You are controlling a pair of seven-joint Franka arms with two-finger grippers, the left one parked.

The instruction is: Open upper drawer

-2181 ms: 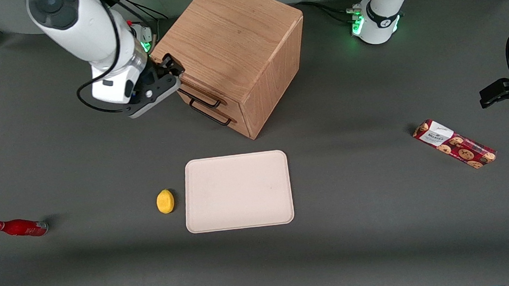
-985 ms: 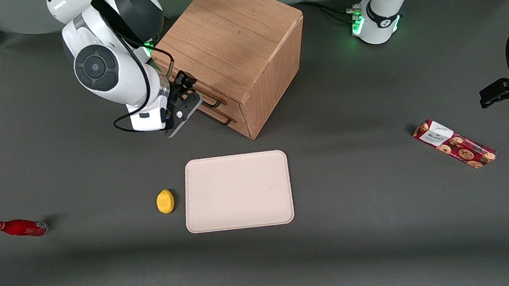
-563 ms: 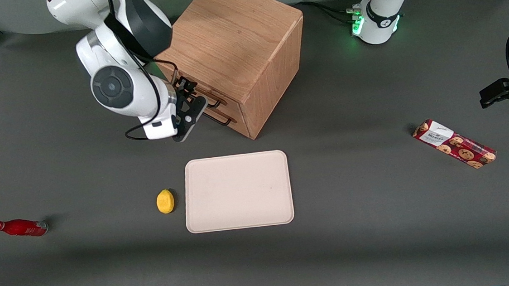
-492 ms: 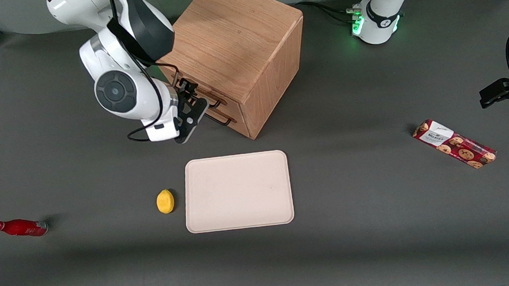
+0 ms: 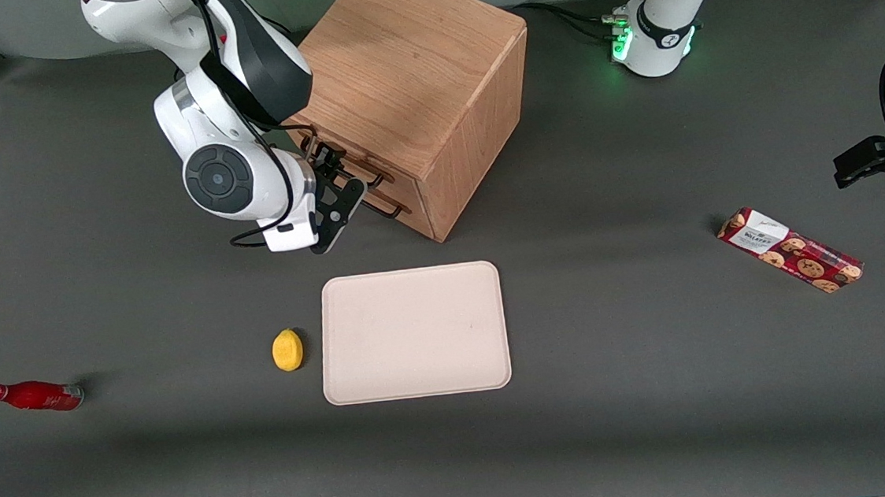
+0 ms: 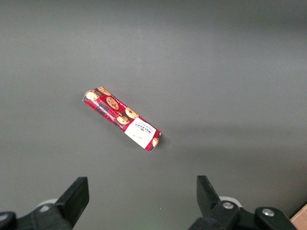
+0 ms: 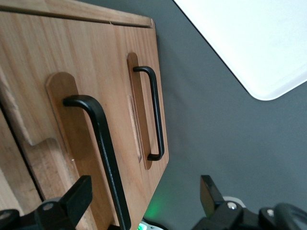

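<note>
A red bottle (image 5: 34, 395) lies on its side on the counter (image 5: 190, 458) toward the working arm's end. The gripper (image 5: 336, 179) sits in front of the wooden cabinet (image 5: 406, 85), fingers (image 7: 76, 199) spread to either side of the upper drawer (image 7: 72, 143)'s black handle (image 7: 103, 153), not yet pinching it. Both drawers are shut, so any contents are hidden. Nearer the front camera, a lemon (image 5: 287, 349) lies just beside an empty tray (image 5: 414, 332). A cookie box (image 5: 790, 249) lies toward the parked arm's end.

We are swinging our gripper (image 5: 333, 180) along the cabinet (image 5: 407, 93) front, now closing in on the upper drawer (image 7: 72, 143) with fingers spread around its handle (image 7: 103, 153).
</note>
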